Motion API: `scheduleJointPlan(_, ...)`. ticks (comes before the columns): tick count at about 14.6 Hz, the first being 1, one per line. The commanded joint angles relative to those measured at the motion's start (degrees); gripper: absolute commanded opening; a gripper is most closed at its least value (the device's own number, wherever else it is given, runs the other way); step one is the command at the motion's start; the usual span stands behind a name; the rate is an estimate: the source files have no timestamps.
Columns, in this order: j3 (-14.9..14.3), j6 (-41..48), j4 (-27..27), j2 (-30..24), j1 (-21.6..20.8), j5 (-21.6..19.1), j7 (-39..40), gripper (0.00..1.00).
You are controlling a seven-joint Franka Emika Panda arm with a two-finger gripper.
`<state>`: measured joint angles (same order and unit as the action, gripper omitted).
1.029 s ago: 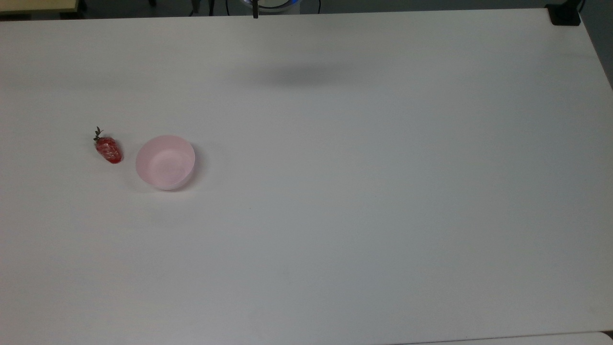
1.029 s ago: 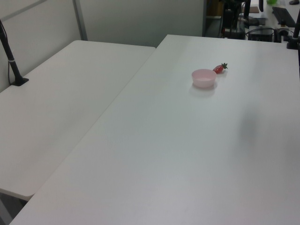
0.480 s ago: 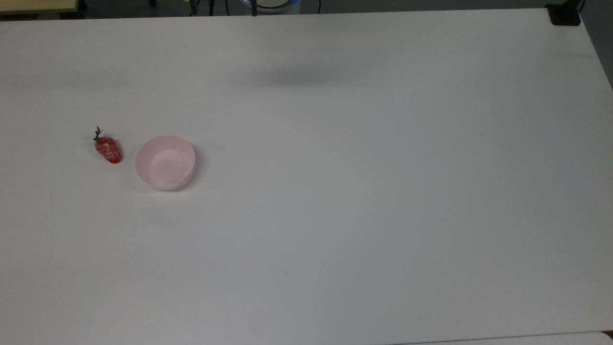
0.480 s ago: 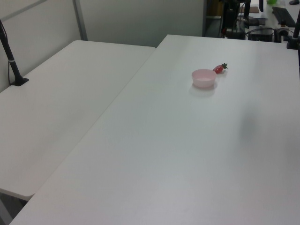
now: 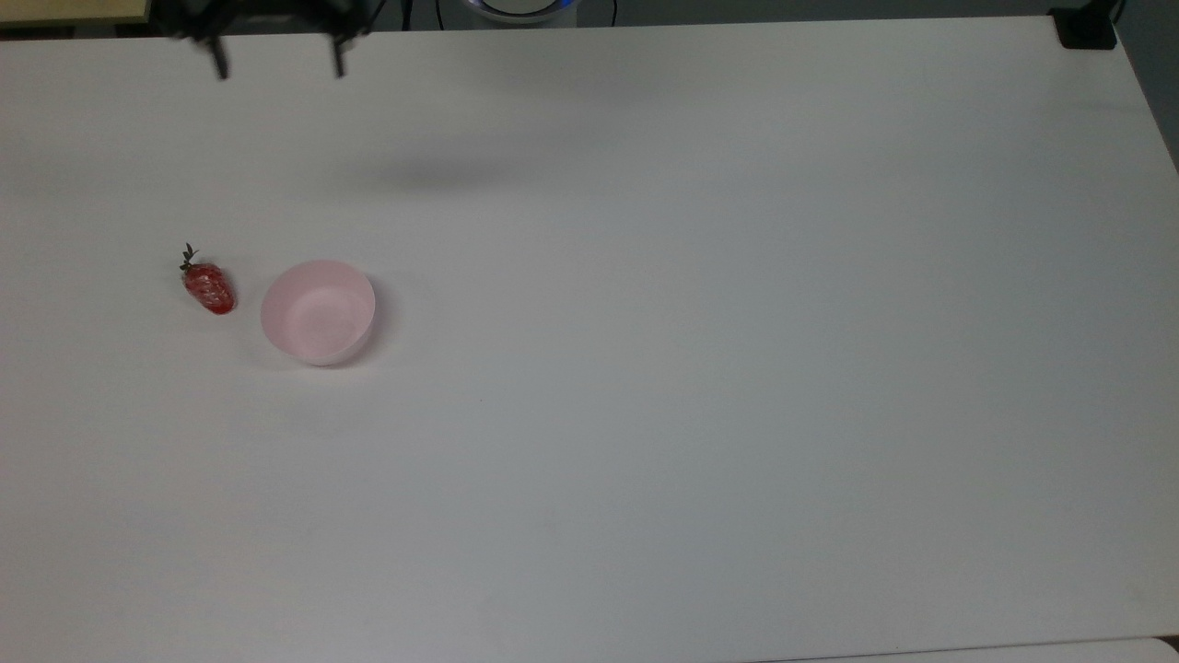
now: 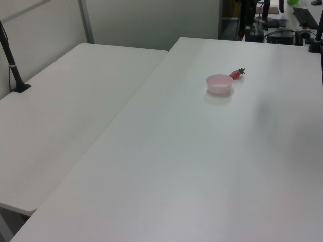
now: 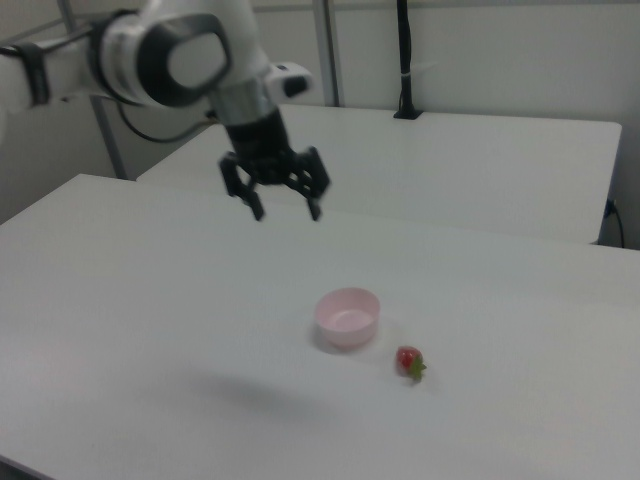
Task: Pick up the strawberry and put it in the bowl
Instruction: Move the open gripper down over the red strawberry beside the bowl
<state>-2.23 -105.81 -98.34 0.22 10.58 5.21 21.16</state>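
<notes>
The strawberry [image 5: 209, 285] [image 6: 235, 74] [image 7: 409, 361] lies on the white table [image 5: 700, 368], red with a green stem tuft. Just beside it, apart, stands the pale pink bowl [image 5: 318, 311] [image 6: 219, 83] [image 7: 347, 317], upright with nothing inside. My gripper [image 5: 278, 64] [image 7: 285, 211] hangs open high above the table, its two dark fingers pointing down with nothing between them. In the top view it is at the top edge, well behind the bowl and strawberry. In the right view it hovers above and to the left of the bowl.
A second white table [image 6: 65, 116] adjoins on the left view's left, with a black pole clamped to it [image 6: 11, 63]. A black clamp [image 5: 1087, 28] sits at the top view's upper right corner. A soft shadow [image 5: 433, 170] falls on the table behind the bowl.
The gripper has entered the top view at its upper left, having swung toward the strawberry's side. Its shadow on the table shifted left. Strawberry and bowl have not moved.
</notes>
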Motion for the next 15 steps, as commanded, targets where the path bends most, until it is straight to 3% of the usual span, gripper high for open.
scheduleJointPlan(1,0.12,-7.72,-0.19,6.71,3.83,1.02,2.39,1.00)
scheduleJointPlan(7,-0.14,-19.94,-0.19,17.61,9.01,4.79,13.98,1.00)
scheduleJointPlan(11,-0.05,-23.29,-0.19,22.27,9.99,10.34,15.83,1.00)
scheduleJointPlan(15,0.03,-27.34,-0.19,25.88,9.73,10.61,16.01,1.00)
